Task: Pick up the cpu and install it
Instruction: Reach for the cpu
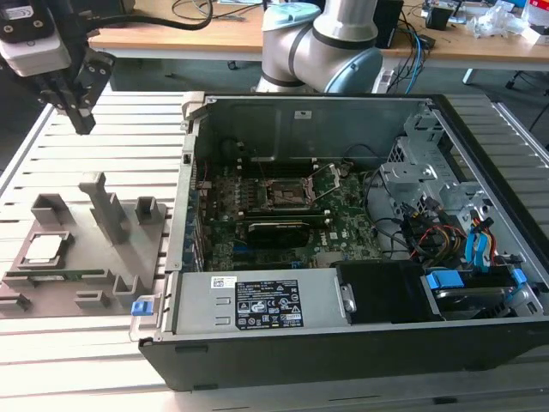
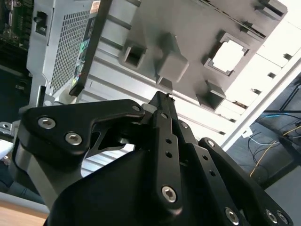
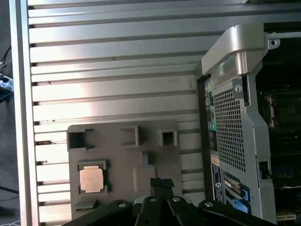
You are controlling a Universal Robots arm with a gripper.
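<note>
**Hovering over the table, the gripper is carrying nothing**

The gripper is hanging above the slatted table, off the far side of the grey tray. Its fingers are pressing together with nothing between them. The cpu is lying flat in its square pocket in the tray (silver top facing up), well apart from the gripper. Inside the open computer case, the socket on the motherboard appears to be sitting without a chip. By this showing the task is barely starting: neither the pick-up nor the installing is done.
</note>
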